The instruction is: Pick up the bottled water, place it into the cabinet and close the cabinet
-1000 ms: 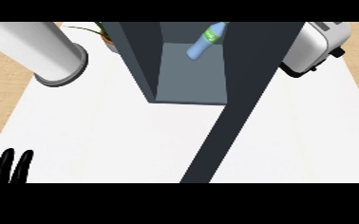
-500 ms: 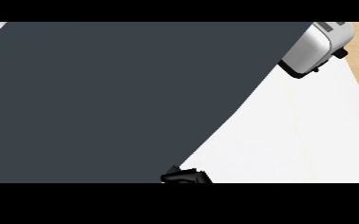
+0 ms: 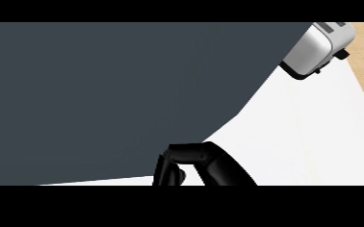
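I see dark cabinet [image 3: 121,101] panel filling view; bottled water hidden. One hand [image 3: 188,166] against it, fingers curled, holding nothing. Closing looks underway.

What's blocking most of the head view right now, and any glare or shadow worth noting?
Head view: the flat dark grey cabinet door fills most of it, evenly lit with no glare; the bottled water does not show. Head view: a black hand shows at the lower edge; which hand is unclear. Head view: the toaster top right, soft shading on the white counter.
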### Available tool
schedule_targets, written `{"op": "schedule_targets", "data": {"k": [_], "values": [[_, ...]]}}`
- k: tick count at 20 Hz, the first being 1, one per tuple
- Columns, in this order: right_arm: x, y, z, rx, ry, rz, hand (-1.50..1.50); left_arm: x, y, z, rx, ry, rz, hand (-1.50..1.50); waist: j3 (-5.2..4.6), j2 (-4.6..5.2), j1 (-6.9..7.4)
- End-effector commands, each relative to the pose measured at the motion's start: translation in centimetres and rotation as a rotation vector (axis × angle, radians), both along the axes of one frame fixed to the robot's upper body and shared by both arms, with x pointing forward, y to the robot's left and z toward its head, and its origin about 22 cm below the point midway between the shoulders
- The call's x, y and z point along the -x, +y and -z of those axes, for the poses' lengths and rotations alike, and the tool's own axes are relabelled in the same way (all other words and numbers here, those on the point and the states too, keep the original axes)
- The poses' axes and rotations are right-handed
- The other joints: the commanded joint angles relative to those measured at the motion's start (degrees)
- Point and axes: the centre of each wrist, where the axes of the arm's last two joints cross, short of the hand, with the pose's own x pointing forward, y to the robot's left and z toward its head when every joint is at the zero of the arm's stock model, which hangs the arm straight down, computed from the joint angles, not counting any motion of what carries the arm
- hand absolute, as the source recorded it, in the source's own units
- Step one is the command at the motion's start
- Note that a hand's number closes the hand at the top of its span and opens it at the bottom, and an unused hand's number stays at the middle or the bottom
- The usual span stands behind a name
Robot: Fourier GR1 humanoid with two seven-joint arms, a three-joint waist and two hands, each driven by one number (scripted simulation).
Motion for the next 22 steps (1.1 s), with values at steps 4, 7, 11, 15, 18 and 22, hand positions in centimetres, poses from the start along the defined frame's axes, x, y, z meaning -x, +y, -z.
{"op": "schedule_targets", "data": {"k": [4, 7, 11, 15, 18, 22], "values": [[-5.8, 0.4, -2.3, -0.099, 0.044, -0.003, 1.5, 1.7, 2.1, -0.1, 0.024, -0.002, 0.009, -1.5, -0.05, -0.25, -0.42], [-9.8, -1.7, -2.0, -0.147, 0.053, 0.014, 1.5, 1.7, 2.7, -0.3, 0.021, -0.016, -0.013, -1.5, -0.03, -0.01, -0.55], [-13.6, -3.2, -2.9, -0.142, 0.068, 0.021, 1.5, 1.6, 2.5, -1.2, 0.024, -0.009, -0.005, -1.5, -0.01, 0.1, -1.01], [-14.1, -5.1, -1.9, -0.093, 0.078, 0.008, 1.5, 2.5, 4.2, -1.6, 0.031, -0.033, -0.046, -1.5, -0.02, -0.22, -1.55], [-17.4, -3.9, -1.9, -0.099, 0.061, -0.003, 1.5, 3.2, 3.5, -1.9, 0.022, 0.008, -0.021, -1.5, -0.01, -0.06, -0.67], [-18.5, -3.5, -1.2, -0.059, 0.059, -0.037, 1.5, 3.7, 3.1, -2.9, 0.032, -0.026, -0.006, -1.5, 0.0, -0.04, -0.24]]}}
